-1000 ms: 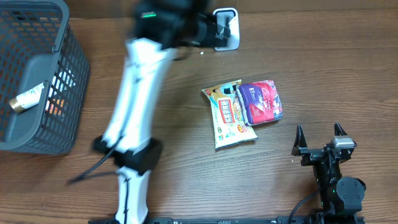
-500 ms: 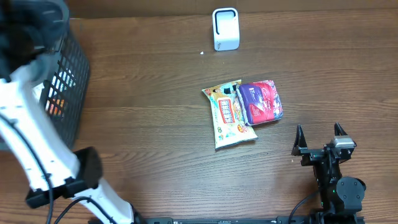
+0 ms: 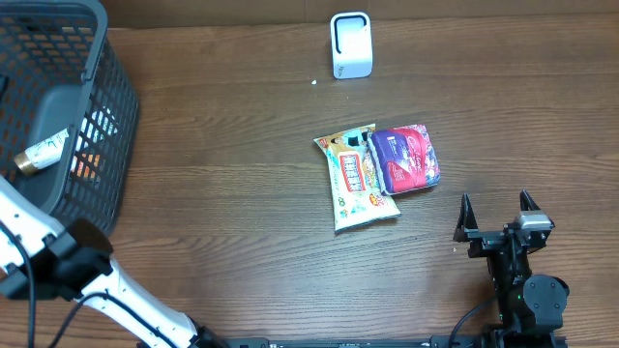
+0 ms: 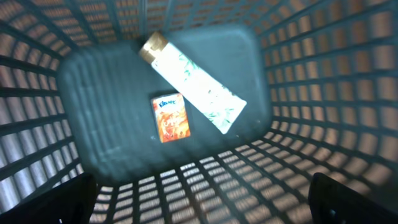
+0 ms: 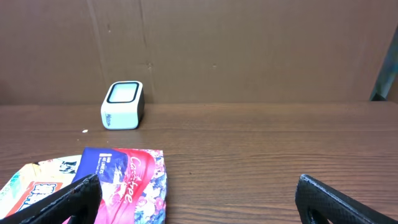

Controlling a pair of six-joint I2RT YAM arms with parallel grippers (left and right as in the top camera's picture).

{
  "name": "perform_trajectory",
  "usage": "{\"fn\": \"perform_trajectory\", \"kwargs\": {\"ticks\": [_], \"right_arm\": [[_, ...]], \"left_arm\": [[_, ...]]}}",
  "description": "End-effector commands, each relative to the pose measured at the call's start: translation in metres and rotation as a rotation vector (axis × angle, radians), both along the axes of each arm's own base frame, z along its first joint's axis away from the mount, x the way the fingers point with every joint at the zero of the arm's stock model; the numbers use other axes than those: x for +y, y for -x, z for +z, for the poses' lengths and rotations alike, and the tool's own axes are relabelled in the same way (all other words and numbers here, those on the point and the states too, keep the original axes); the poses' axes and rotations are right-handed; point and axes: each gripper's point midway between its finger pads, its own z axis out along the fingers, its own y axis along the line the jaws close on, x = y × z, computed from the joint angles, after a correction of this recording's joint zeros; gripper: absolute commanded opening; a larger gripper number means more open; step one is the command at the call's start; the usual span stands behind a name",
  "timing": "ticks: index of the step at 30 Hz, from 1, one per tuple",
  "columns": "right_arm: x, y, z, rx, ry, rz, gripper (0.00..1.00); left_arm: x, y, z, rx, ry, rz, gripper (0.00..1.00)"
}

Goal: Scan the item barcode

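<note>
The white barcode scanner [image 3: 350, 45] stands at the back centre of the table, also visible in the right wrist view as the scanner [image 5: 122, 104]. A yellow snack packet [image 3: 356, 179] and a purple-and-red pack [image 3: 408, 158] lie side by side mid-table. My left gripper [image 4: 202, 204] hangs open and empty over the inside of the grey basket [image 4: 311, 81], above a white tube [image 4: 193, 81] and a small orange tissue pack [image 4: 170, 117]. My right gripper [image 3: 498, 217] rests open and empty near the front right, with the purple-and-red pack [image 5: 124, 180] just ahead of its left finger.
The grey mesh basket [image 3: 106, 116] fills the far left of the table, with the tube [image 3: 44, 150] lying inside. My left arm [image 3: 58, 261] reaches up along the front left edge. A brown wall [image 5: 249, 50] closes off the back.
My left arm has swung from the scanner at the back centre to the left and now hangs over the basket. The right arm has not moved.
</note>
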Motion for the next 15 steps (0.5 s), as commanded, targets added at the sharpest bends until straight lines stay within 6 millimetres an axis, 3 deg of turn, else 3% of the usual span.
{"fn": "perform_trajectory", "kwargs": {"ticks": [1, 9, 15], "right_arm": [[-0.002, 0.000, -0.001, -0.007, 0.005, -0.012, 1.00], [-0.002, 0.000, -0.001, -0.007, 0.005, -0.012, 1.00], [-0.002, 0.000, -0.001, -0.007, 0.005, -0.011, 1.00]], "left_arm": [[0.014, -0.012, -0.044, 0.064, 0.066, 0.034, 1.00], [0.025, -0.029, -0.120, 0.180, 0.159, 0.025, 0.98], [0.015, -0.036, -0.168, 0.259, 0.243, -0.063, 0.94]]}}
